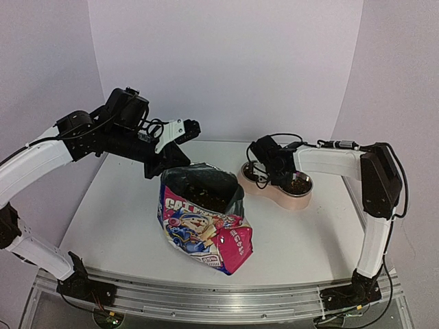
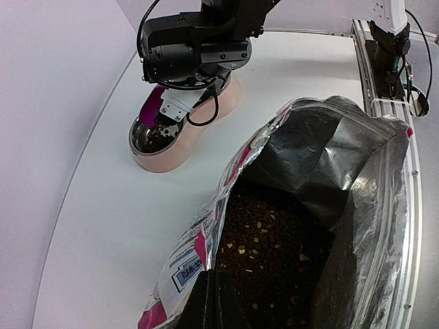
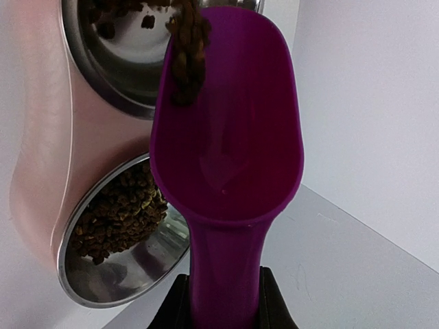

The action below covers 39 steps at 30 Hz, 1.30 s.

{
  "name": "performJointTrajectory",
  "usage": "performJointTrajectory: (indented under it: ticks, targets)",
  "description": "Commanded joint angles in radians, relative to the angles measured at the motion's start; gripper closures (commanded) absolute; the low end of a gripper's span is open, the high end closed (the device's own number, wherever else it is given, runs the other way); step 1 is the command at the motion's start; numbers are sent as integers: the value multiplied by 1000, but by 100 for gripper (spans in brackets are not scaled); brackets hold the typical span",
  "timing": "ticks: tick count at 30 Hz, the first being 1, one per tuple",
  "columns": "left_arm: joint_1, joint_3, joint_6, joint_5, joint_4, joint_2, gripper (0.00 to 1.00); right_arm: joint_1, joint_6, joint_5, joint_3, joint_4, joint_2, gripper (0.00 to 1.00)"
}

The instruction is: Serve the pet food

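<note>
Over white tabletop (image 1: 116,205), right gripper (image 3: 221,305) pinches scoop (image 3: 233,137), kibble (image 3: 186,55) at its far tip; left gripper (image 2: 212,296) clamps pouch (image 1: 206,229) rim.

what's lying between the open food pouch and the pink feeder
Nothing: only bare white table separates the pouch and feeder, clearest in the left wrist view.

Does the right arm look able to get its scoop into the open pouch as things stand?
Probably yes. The pouch mouth gapes wide beside the feeder, the left gripper pinches its rim up, and nothing stands between it and the scoop in the right gripper.
</note>
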State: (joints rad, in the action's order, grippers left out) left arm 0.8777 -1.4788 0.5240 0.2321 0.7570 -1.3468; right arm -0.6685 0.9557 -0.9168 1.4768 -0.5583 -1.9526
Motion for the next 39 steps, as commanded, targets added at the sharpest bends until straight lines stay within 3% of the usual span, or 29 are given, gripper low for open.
performJointTrajectory:
  ticks: [1, 14, 19, 29, 32, 39]
  targets:
    - [-9, -26, 1, 1, -35, 14, 100, -3, 79, -107, -28, 55, 38, 100]
    - [-12, -26, -3, -3, -43, 19, 100, -5, 27, -69, 16, 83, 122, 100]
    - [-13, -20, -8, -4, -46, 21, 100, -5, -87, 94, 37, 65, 257, 100]
    - [-14, -48, 4, 1, -2, 1, 100, -18, -346, 448, 136, -130, 470, 100]
    - [-15, -52, 5, -7, 12, 0, 100, -104, -366, 481, 145, -158, 556, 100]
    - [-23, -55, 11, -19, 20, -10, 100, -411, -409, 296, 204, -334, 613, 100]
